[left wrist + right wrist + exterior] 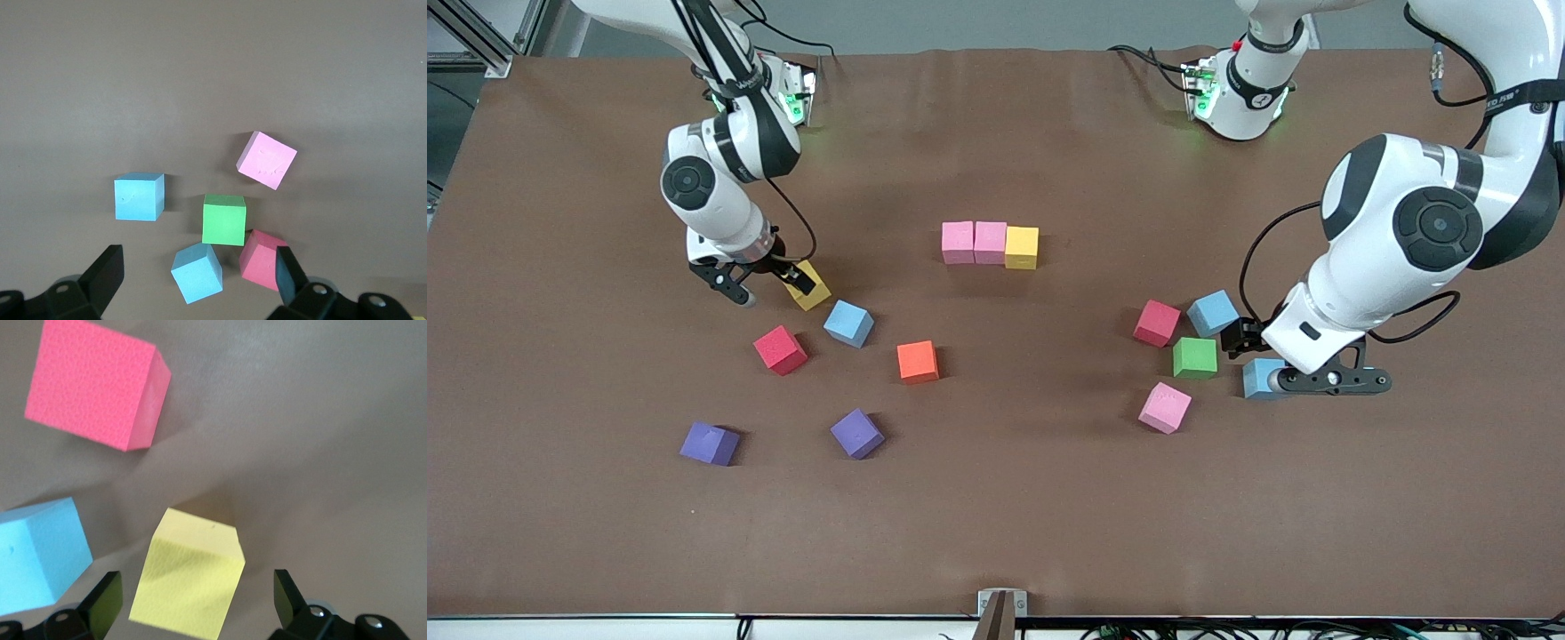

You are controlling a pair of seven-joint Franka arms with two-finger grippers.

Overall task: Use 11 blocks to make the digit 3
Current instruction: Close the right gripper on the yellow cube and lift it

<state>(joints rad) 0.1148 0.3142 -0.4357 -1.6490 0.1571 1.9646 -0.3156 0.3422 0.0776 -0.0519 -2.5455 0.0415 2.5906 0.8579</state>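
- Blocks lie scattered; the right gripper (767, 287), jaws wide, straddles a yellow block (809, 286), probably to grasp it.
- Left gripper (1303, 366), also open and empty, hangs over a blue block (1260, 377) near the green one (1194, 357).
- Three blocks (990, 244) touch in a row toward the table's (1049, 516) middle, likely the first bar.

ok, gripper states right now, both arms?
Left gripper: open, empty, over the light blue cube.
Right gripper: open, straddling the yellow cube, not gripping.
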